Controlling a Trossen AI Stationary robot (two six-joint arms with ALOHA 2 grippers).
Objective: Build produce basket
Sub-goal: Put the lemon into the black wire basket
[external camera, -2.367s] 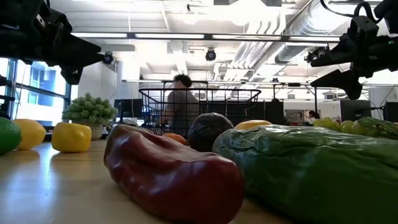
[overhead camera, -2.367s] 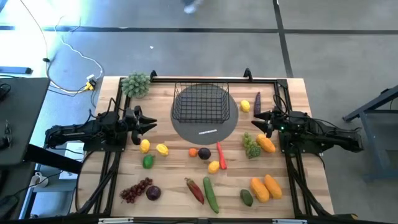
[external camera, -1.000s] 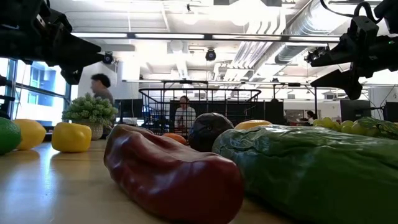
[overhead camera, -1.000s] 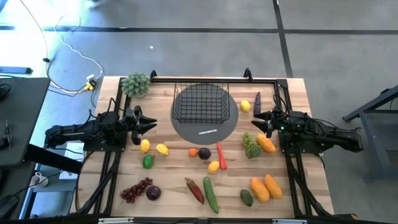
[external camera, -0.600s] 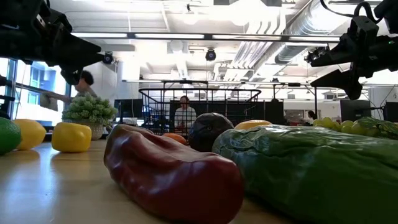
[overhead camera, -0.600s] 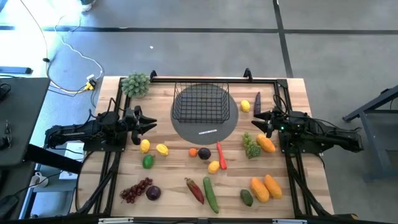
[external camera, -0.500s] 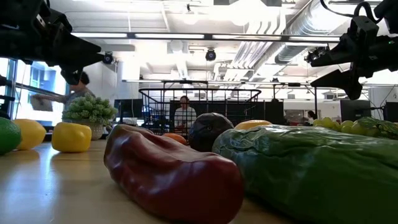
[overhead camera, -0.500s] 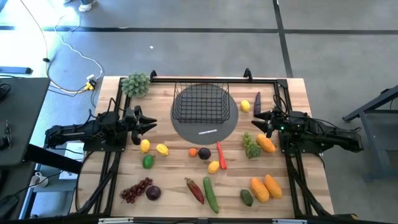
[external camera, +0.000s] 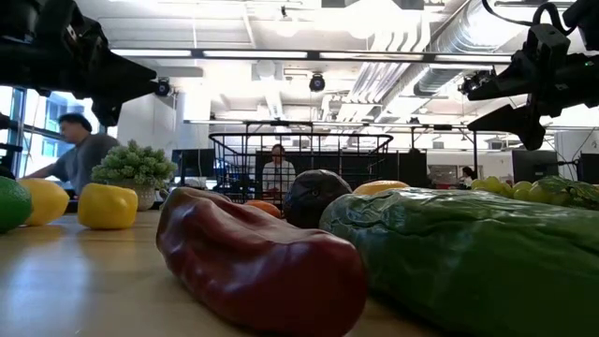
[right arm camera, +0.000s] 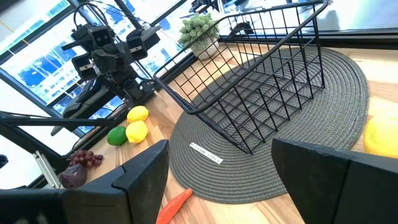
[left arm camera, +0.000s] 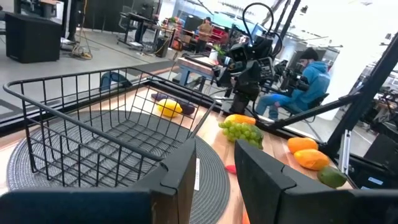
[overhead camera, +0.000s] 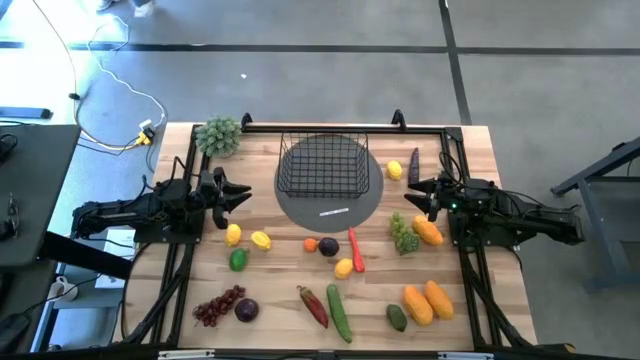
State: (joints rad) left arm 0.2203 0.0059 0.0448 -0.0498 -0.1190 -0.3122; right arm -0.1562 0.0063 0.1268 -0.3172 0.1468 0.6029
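**A:** High view first: where does the basket [overhead camera: 321, 166] sit against the two claws?

**B:** Between them, on a grey round mat [overhead camera: 330, 207]. Its long axis runs from one claw toward the other, open side up. The left gripper [overhead camera: 238, 194] hangs beside the basket's left end, fingers a narrow gap apart, holding nothing. The right gripper [overhead camera: 412, 188] hangs off the other end, fingers spread wide, also bare.

**A:** And the produce?

**B:** Two lemons [overhead camera: 246, 237] and a lime lie just below the left claw. Green grapes [overhead camera: 403, 235] and a mango sit just under the right claw, a yellow lemon and a dark aubergine just beyond it. A red chilli [overhead camera: 355, 249] lies near the mat's edge, its long axis running roughly front to back. The cucumber [overhead camera: 339, 312] lies at the front, pointing the same way.

**A:** Low view?

**B:** Both claws hang high above the tabletop [external camera: 84, 290]. The basket stands far back, between them. A person sits behind it in the room.

**A:** Left wrist view?

**B:** The basket [left arm camera: 106, 130] sits just ahead of the fingers [left arm camera: 180, 177], a narrow slot between them.

**A:** Right wrist view?

**B:** The fingers [right arm camera: 144, 171] stand wide apart, the basket [right arm camera: 261, 93] just ahead on the mat, the leafy bunch [right arm camera: 200, 30] beyond it.
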